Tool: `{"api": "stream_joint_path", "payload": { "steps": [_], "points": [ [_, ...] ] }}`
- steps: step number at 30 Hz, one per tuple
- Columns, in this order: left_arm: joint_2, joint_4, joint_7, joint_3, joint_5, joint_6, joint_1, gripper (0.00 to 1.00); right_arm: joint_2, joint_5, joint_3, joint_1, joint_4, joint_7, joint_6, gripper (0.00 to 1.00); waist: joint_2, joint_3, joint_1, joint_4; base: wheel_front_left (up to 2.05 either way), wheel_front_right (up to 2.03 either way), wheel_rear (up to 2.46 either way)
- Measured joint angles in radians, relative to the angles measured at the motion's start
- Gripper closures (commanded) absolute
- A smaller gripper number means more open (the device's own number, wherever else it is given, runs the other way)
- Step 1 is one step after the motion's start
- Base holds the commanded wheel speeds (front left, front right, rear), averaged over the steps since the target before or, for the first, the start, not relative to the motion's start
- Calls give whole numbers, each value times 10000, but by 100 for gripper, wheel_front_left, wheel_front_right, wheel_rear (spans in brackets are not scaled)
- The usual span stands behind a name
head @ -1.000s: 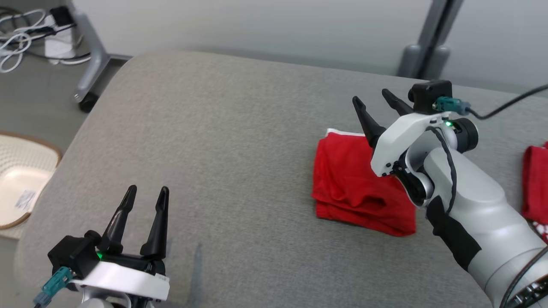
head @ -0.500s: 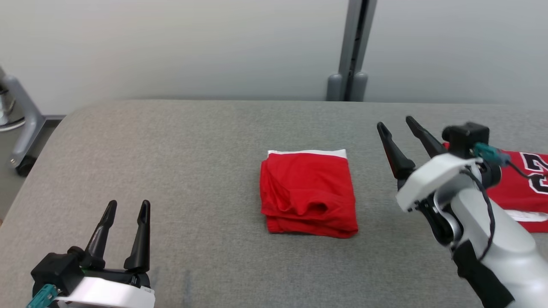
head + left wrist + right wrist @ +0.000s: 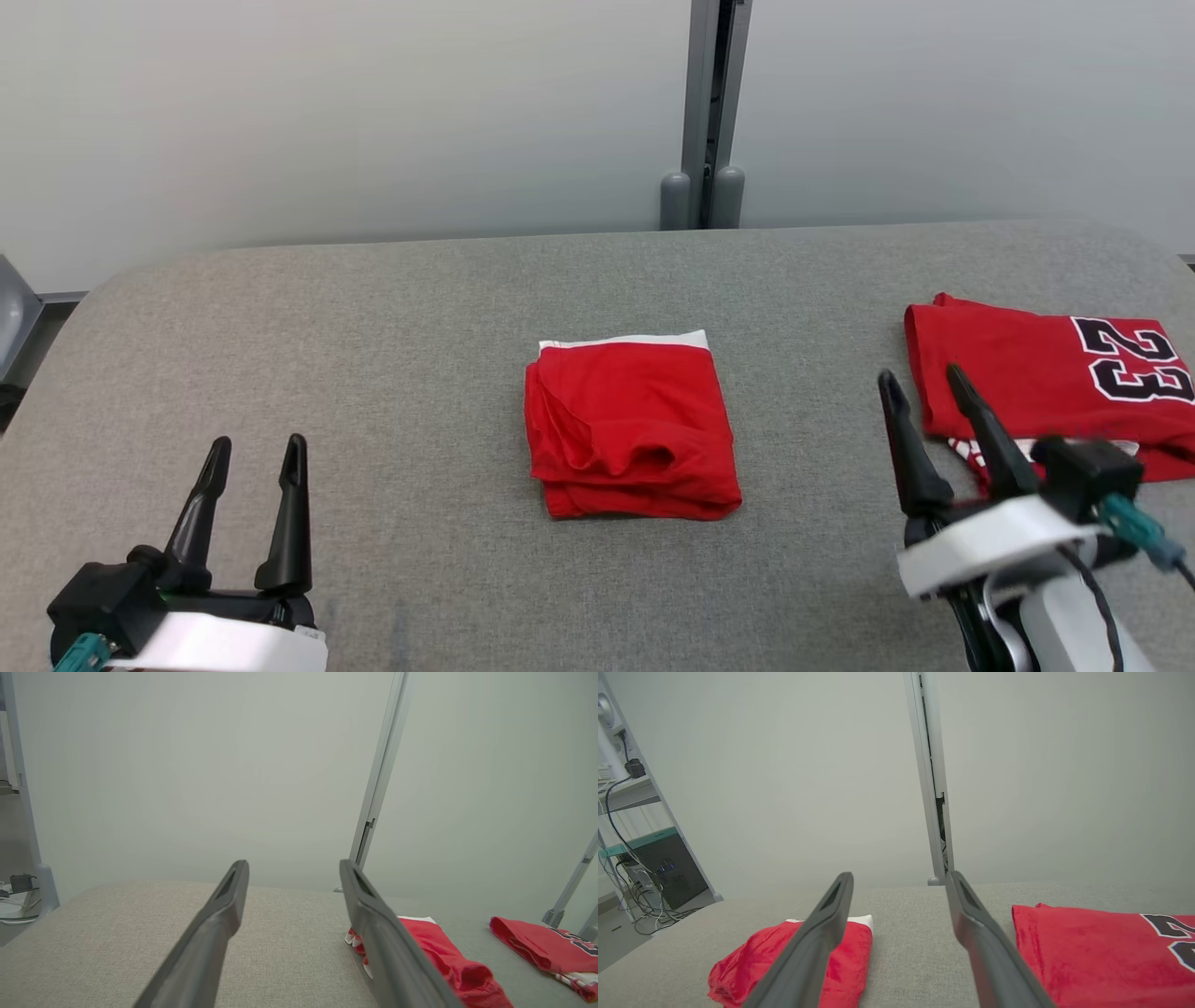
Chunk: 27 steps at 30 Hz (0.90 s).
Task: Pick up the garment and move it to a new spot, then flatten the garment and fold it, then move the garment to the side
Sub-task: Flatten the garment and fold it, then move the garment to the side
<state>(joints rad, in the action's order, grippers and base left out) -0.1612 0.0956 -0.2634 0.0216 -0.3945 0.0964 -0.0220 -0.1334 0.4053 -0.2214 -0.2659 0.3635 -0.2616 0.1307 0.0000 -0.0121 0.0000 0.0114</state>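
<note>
Directly before the post [image 3: 705,112]: folded garment [image 3: 635,425] lies on the grey surface [image 3: 373,373], a compact red rectangle with a white band along the edge nearest the post.
Garment condition: layers are stacked, but the left side bunches into loose rolls, and the edge farthest from the post shows separate plies.
Jersey [image 3: 1027,373]: second red item with black numerals, lying flat to the right of the post, well apart from the folded garment.
Left tool [image 3: 259,441]: fingers spread wide, nothing between them; far left of the post, well apart from the folded garment.
Right tool [image 3: 920,374]: fingers spread wide, nothing between them; right of the post, with its tips overlapping the jersey's corner in the head view. It is not in contact.
Task stage (judged): folding appears complete; the transfer to the side is not yet done.
Hazard, partial grasp: closing on the top plies alone would lift them and open the stack.
Hazard, dragging: the textured surface is likely to hold the bottom ply, so a slide could skew or unroll the fold.
Hazard, snagging: the right tool's nearness to the jersey could hook that corner on approach.
Hazard, uneven lift: one-sided support would let the bunched left side sag and spill.
</note>
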Motion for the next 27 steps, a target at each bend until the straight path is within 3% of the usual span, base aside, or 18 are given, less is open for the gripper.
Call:
{"api": "stream_joint_path", "payload": {
  "steps": [8,27],
  "points": [
    [295,-171,0,-305,554,86,-247,0,642,-1072,1266,1734,-1346,0,0,0,0,48,0,-13,0,0,0],
    [570,-77,0,-464,1032,270,-327,0,836,-1666,1484,1880,-1584,163,0,0,0,80,0,95,0,0,0]
  ]
}}
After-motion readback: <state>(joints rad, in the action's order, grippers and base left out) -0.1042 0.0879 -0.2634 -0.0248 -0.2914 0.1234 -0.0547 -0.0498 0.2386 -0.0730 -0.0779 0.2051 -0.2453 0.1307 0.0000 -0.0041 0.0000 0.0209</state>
